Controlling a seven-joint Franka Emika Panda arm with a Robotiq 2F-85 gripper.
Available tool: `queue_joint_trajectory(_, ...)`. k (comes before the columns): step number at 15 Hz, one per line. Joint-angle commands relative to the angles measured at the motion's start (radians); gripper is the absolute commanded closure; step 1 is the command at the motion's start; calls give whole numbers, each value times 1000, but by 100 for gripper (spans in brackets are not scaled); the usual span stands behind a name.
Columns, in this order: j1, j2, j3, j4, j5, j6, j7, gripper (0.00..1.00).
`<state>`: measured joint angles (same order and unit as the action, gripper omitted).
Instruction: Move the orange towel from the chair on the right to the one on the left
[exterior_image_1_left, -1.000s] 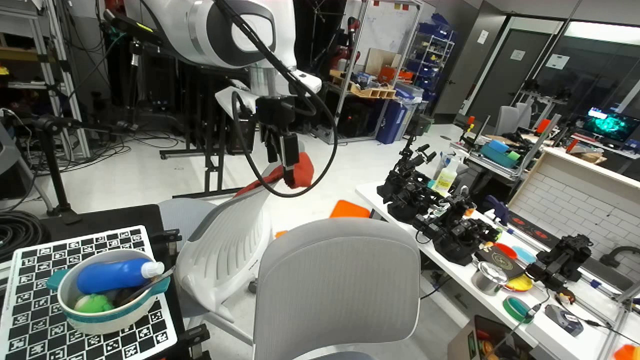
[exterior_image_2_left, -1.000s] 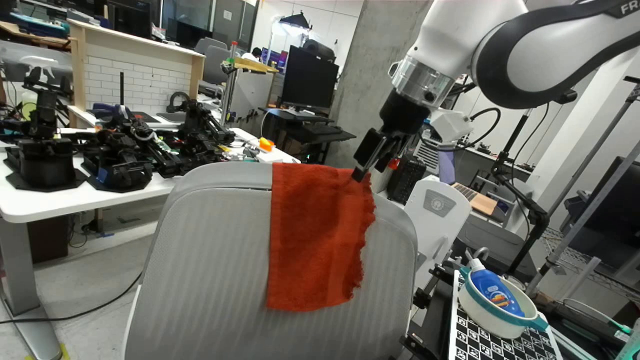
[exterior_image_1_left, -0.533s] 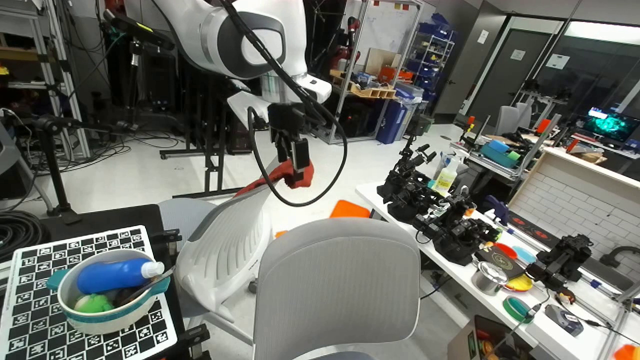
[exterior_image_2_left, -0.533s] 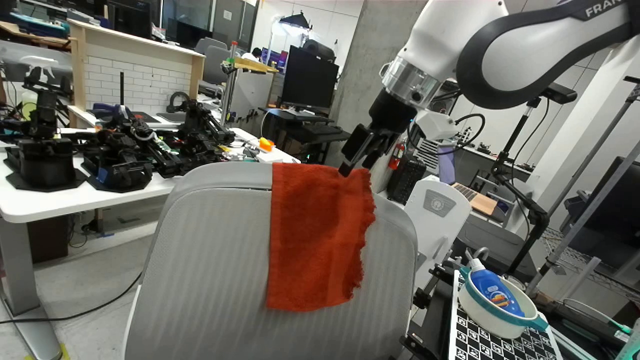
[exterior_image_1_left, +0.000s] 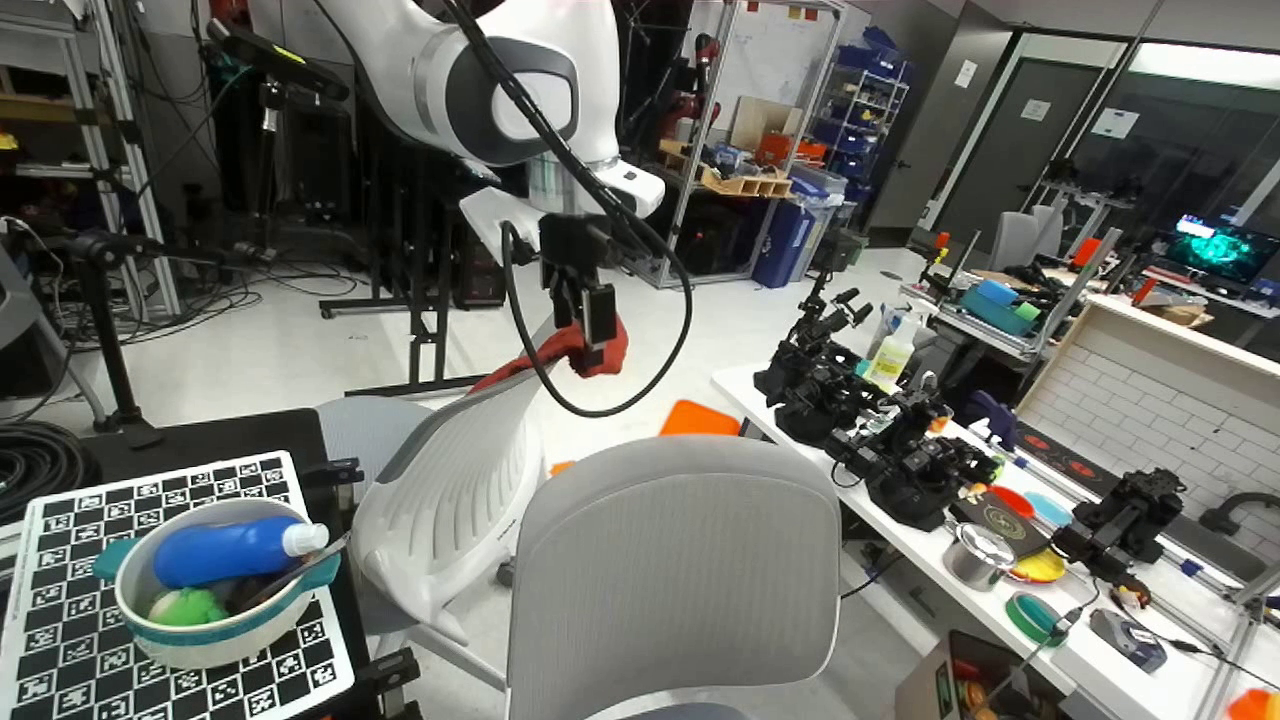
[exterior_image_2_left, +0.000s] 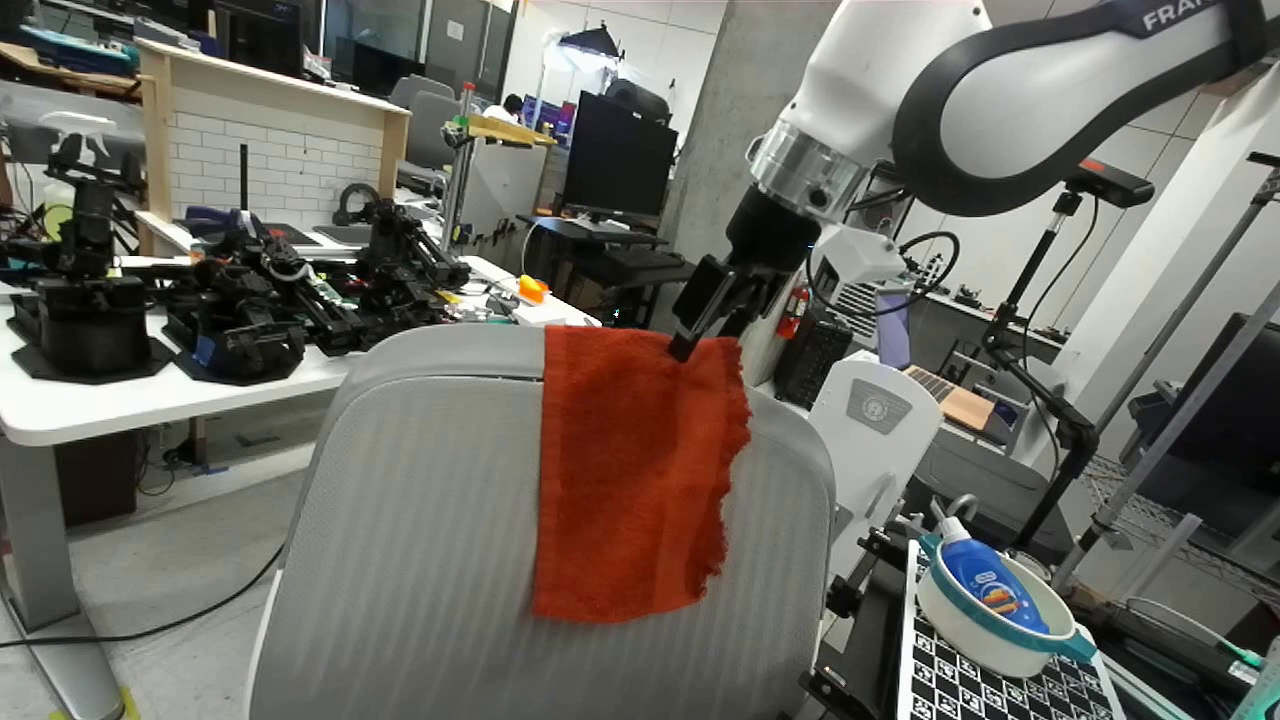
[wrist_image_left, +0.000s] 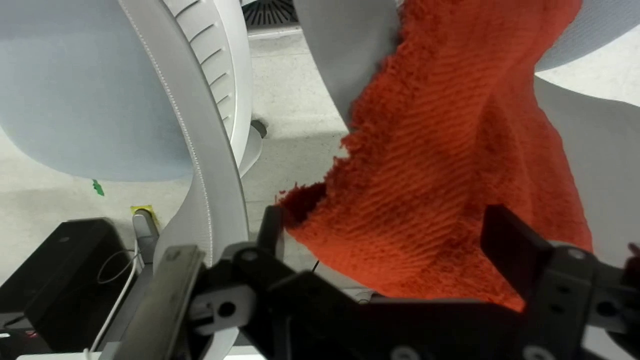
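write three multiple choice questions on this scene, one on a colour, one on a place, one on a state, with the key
1. What colour is the bottle in the bowl?
A) yellow B) pink C) blue

2. Where is the orange towel?
A) in the bowl B) over a chair back C) beside the bottle

3. The gripper is:
A) open B) shut C) out of view

1 C: both exterior views show it blue.
2 B: an exterior view shows it draped there.
3 A: the wrist view shows its fingers apart.
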<state>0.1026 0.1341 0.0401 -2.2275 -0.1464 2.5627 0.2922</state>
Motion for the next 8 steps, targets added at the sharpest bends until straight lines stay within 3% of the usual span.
queue_joint_trajectory(1, 2, 20, 5, 39, 25, -60, -7, 0)
queue_joint_trajectory(2, 3, 24, 4, 44, 23, -69, -7, 0)
queue_joint_trajectory(3, 3, 27, 5, 48, 25, -77, -7, 25)
queue_joint_trajectory(4, 3, 31, 5, 52, 25, -81, -8, 26)
queue_joint_trajectory(8, 4, 39, 5, 64, 27, -87, -12, 58)
